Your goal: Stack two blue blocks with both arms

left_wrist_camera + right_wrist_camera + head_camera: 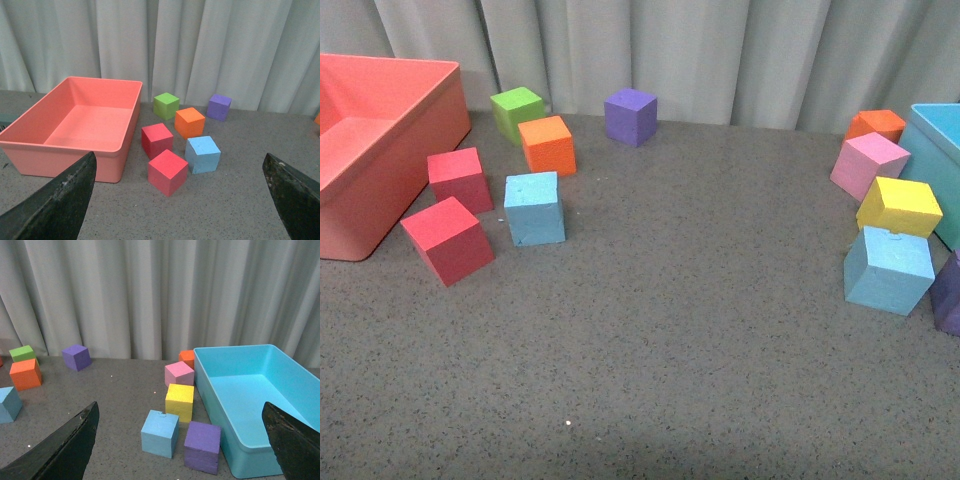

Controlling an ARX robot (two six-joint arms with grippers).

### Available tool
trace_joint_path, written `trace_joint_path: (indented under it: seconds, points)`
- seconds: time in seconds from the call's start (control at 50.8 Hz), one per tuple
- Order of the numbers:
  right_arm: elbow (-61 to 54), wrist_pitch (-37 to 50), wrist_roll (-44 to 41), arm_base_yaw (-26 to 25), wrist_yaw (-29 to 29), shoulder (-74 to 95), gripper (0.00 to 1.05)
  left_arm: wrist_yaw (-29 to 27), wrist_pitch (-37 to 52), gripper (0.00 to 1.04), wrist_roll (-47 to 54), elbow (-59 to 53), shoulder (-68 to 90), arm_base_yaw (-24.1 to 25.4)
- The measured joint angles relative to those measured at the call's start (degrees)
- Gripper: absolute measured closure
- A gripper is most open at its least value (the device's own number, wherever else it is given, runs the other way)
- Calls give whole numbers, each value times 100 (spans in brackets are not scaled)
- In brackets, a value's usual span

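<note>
The left light blue foam cube (534, 208) is sitting on the grey tabletop (700, 330), well apart from the right light blue foam cube (888, 270), which is lying just in front of a yellow foam cube (899, 205). The left pincer (178, 165) is gaping wide and holding nothing, and so is the right pincer (180, 405). Each cube is lying ahead of the pincer on its own side, so that arm is the nearer one.

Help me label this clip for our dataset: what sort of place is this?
Likely a robot test bench, not a home: a grey mat strewn with foam cubes, a pink bin and a teal bin, and a plain curtain as backdrop.
</note>
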Motion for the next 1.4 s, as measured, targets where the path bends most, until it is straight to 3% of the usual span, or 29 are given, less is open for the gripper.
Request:
trace_joint_path:
  seconds: [0.866, 0.905, 0.964, 1.023, 1.181, 1.397]
  points:
    - [0, 0, 0, 0, 2, 2, 10, 0, 0, 7, 0, 0, 0, 0]
    - [26, -101, -114, 59, 190, 48, 10, 0, 0, 7, 0, 0, 0, 0]
    - [415, -970, -831, 396, 1252, 629, 10, -4, 0, 7, 0, 0, 0, 0]
    - [542, -813, -1220, 273, 970, 1342, 10, -4, 0, 7, 0, 0, 0, 0]
    - [1434, 1019, -1207, 120, 629, 4406, 10, -2, 0, 7, 0, 0, 0, 0]
    - [3001, 752, -610, 164, 647, 7416, 10, -2, 0, 7, 0, 0, 0, 0]
